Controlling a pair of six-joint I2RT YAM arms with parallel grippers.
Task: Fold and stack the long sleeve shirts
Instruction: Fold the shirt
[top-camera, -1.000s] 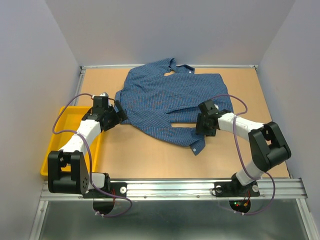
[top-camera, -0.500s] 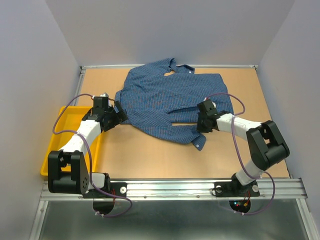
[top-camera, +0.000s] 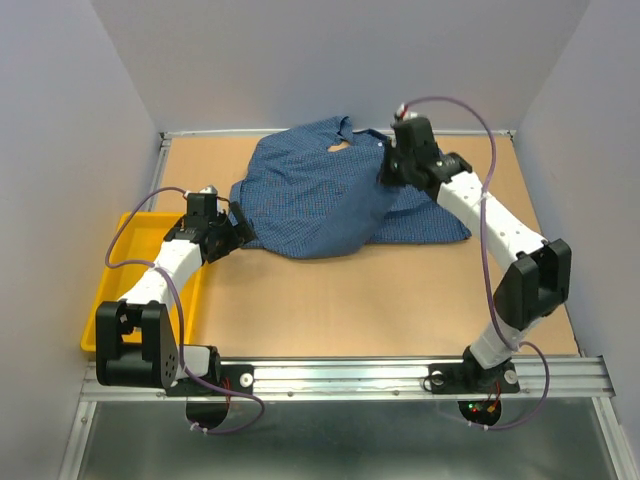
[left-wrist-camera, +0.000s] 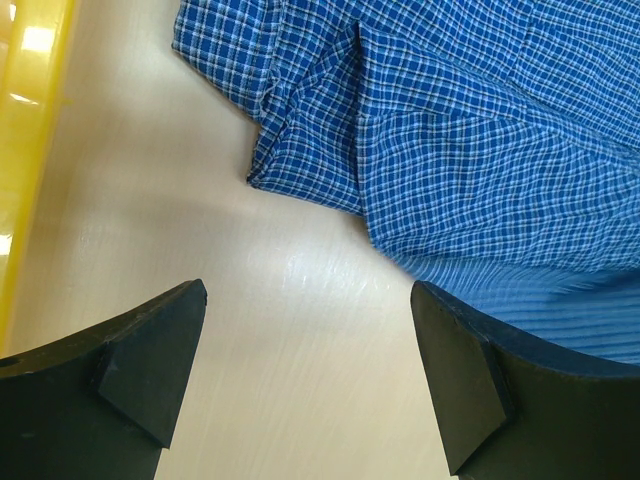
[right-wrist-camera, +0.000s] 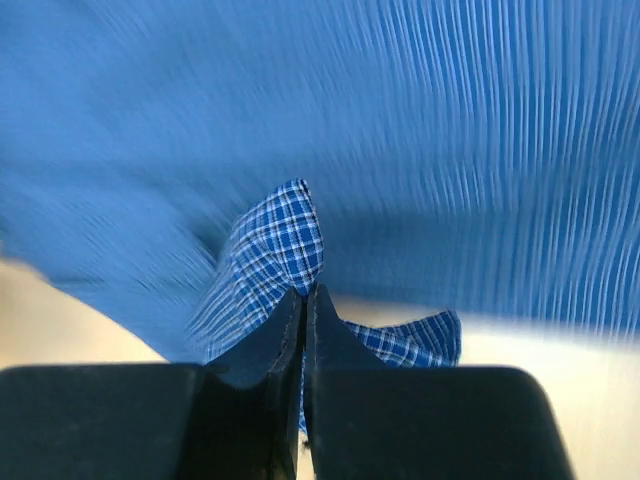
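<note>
While one fold is in hand, the table (top-camera: 400, 310): a light wooden board with walls around it. The near half carries no cloth.
Shirt (top-camera: 310, 200): blue, finely checked. It lies on the far half of the table, collar (top-camera: 345, 135) toward the far edge. Its right part is lifted and doubled over the body, and a flat layer shows underneath on the right.
Yellow tray (top-camera: 108, 292): off the table's left edge, beside the left arm. It holds no cloth that I can see.
Right gripper (top-camera: 400, 165): raised just beside the collar. Its wrist view shows the fingers (right-wrist-camera: 255, 350) clenched together on a pinch of the shirt (right-wrist-camera: 280, 240), and the rest there is blurred.
Left gripper (top-camera: 238, 232): low over the board at the shirt's left edge, released. Its jaws stand wide apart around bare wood, holding nothing (left-wrist-camera: 307, 290).
Nearest cloth edge: a creased corner of the shirt (left-wrist-camera: 300, 150) just beyond the left fingertips, apart from them.
Handling, as I judge it: light, soft and limp. It sags from any single hold and drags on the wood rather than sliding cleanly.
Where to grip: at edges such as hem, cuff or shoulder seam, with both grippers level, taking care how many layers are pinched.
</note>
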